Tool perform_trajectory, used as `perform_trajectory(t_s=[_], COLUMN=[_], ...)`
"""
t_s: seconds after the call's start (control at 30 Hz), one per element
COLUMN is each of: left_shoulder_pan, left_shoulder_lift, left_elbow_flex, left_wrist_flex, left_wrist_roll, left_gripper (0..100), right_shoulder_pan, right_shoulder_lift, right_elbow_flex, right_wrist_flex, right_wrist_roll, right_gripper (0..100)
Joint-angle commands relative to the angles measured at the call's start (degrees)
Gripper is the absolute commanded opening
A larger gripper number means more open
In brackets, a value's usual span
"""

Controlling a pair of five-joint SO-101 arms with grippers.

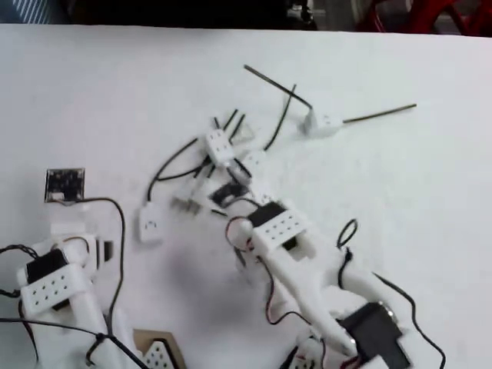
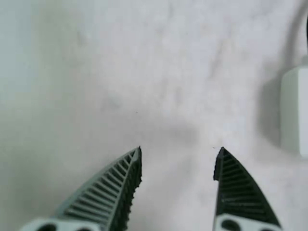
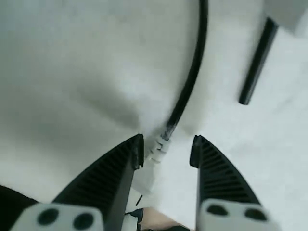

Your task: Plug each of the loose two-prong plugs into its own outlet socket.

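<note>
At the near-left corner of the worktop (image 1: 92,100) the left gripper (image 2: 178,154) hangs released, a white socket (image 2: 294,110) just beside it. Toward the middle the right gripper (image 3: 166,142), jaws released, straddles a plug (image 3: 155,150) and its black cable (image 3: 190,82). Beyond lie a middle socket (image 1: 219,146) and a far socket (image 1: 321,123).

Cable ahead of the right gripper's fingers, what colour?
Black; the cable shows best in the right wrist view.
</note>
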Motion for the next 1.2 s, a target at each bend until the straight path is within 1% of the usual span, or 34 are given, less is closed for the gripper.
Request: perform_trajectory(t_s=[0.0,0.07,0.1,0.2,0.27,0.33,0.47,0.63,0.77,0.87,0.93,1.07,1.17], left_shoulder_pan=[-0.13,-0.13,-0.13,-0.13,-0.13,-0.13,-0.13,-0.13,-0.13,-0.13,-0.13,-0.13,-0.13], left_shoulder_lift=[-1.01,-1.01,-1.01,-1.01,-1.01,-1.01,-1.01,-1.01,-1.01,-1.01,-1.01,-1.01,-1.01], left_elbow_flex=[-0.18,-0.09,-0.09,-0.09,-0.09,-0.09,-0.09,-0.09,-0.09,-0.09,-0.09,-0.09,-0.09], left_wrist_flex=[-1.23,-1.23,-1.23,-1.23,-1.23,-1.23,-1.23,-1.23,-1.23,-1.23,-1.23,-1.23,-1.23], left_wrist_roll=[0.09,0.09,0.09,0.09,0.09,0.09,0.09,0.09,0.09,0.09,0.09,0.09,0.09], left_gripper=[25,25,25,25,25,25,25,25,25,25,25,25,25], right_shoulder_pan=[-0.75,-0.48,-0.48,-0.57,-0.57,-0.57,-0.66,-0.48,-0.40,1.27,3.65,7.87,8.22], right_shoulder_lift=[3.65,6.55,7.96,10.59,10.42,8.57,-0.84,-17.89,-28.97,-33.10,-32.92,-28.70,-23.60], right_elbow_flex=[0.00,-0.09,-0.09,-0.97,-1.23,-1.41,-1.49,-4.31,-6.51,-6.86,-6.51,-2.99,-1.23], right_wrist_flex=[-1.63,-1.71,-1.71,-1.80,-1.63,-1.45,1.19,8.22,9.36,7.16,4.18,-4.53,-8.48], right_wrist_roll=[-0.44,-0.44,-0.44,0.00,0.00,0.00,0.09,0.09,0.09,0.18,2.29,5.63,5.63], right_gripper=[15.8,14.5,12.2,0.9,2.9,1.4,1.6,1.6,1.6,1.6,1.6,1.6,1.7])
